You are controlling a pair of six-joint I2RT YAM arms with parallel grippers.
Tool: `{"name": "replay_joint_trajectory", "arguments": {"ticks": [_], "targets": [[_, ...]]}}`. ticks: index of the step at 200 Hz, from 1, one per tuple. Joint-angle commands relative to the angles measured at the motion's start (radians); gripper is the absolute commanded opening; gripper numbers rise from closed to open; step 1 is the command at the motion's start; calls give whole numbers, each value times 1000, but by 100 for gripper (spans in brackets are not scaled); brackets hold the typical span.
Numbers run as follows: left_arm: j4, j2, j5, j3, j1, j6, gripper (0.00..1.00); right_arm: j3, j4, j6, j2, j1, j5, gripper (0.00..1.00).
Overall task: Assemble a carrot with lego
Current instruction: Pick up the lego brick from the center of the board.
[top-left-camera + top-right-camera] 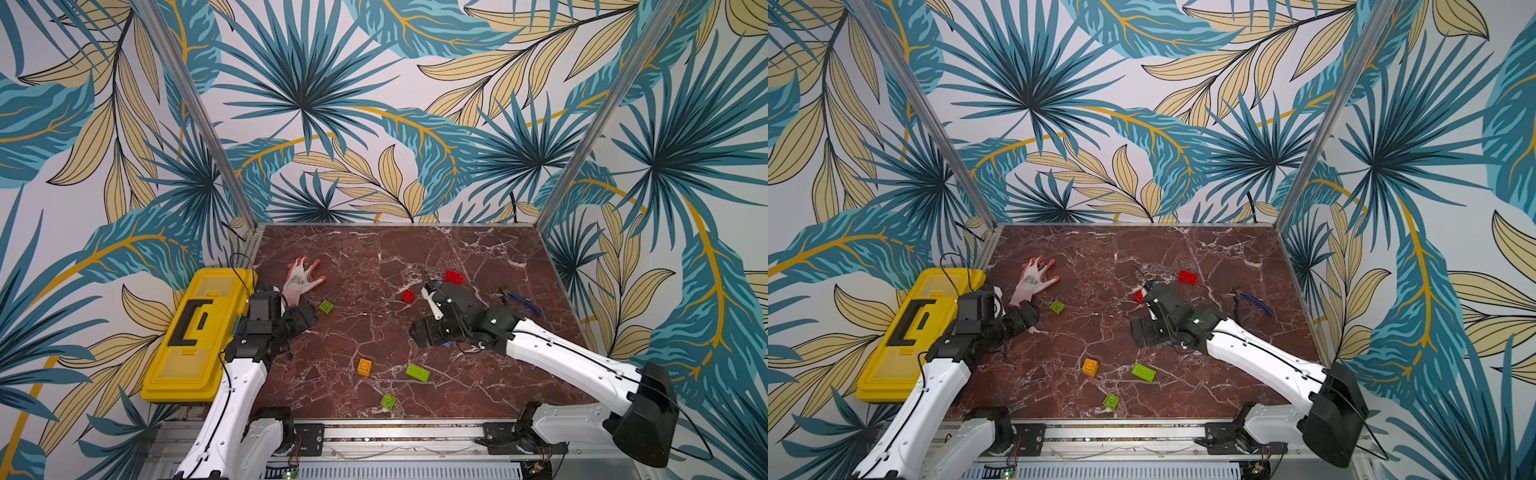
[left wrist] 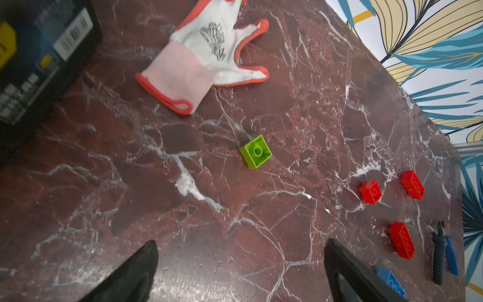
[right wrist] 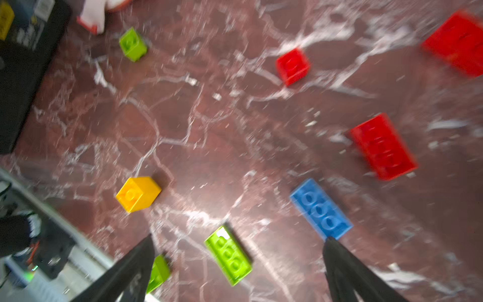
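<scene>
Kickoff for the carrot: lego (image 1: 1143, 372) scattered loose across the table (image 1: 374, 249), nothing stacked, nothing held.
Nearest the front edge, small lime brick (image 1: 388, 401), then long lime brick (image 1: 417, 372) and orange brick (image 1: 364, 367); just beyond, right gripper (image 3: 239, 238), jaws flung wide and empty, over blue brick (image 3: 321, 209), right at one fingertip in the blurred wrist view. Looks like a reach for blue: centre over it, turn square across its narrow sides, drop past the open rim, squeeze only once level. Mind near red brick (image 3: 383, 146) close by. Farther out, third lime brick (image 1: 326, 307) ahead of left gripper (image 2: 241, 241), equally wide, equally empty, then small red brick (image 1: 407, 296), far red brick (image 1: 454, 276). Glove (image 1: 300, 279), pliers (image 1: 521, 300), toolbox (image 1: 195, 332): leave alone.
</scene>
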Motion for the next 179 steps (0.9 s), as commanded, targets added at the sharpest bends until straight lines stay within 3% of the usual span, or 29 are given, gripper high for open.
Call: {"name": "replay_joint_trajectory", "arguments": {"ticks": [1, 29, 66, 75, 105, 164, 179], "targets": [[-30, -31, 59, -14, -10, -57, 99, 116, -115, 177, 126, 103, 6, 99], [-29, 11, 61, -34, -15, -56, 99, 284, -164, 349, 333, 179, -53, 97], [-13, 24, 45, -64, -18, -58, 99, 394, -166, 528, 525, 240, -112, 84], [-13, 11, 32, -72, -18, -53, 99, 399, -153, 560, 552, 246, -120, 75], [4, -22, 24, -98, -18, -52, 99, 448, -155, 604, 635, 252, -145, 66], [38, -32, 57, -116, -18, -38, 99, 525, -153, 656, 740, 265, -164, 65], [42, -32, 58, -118, -18, -37, 99, 533, -163, 661, 760, 266, -170, 57]]}}
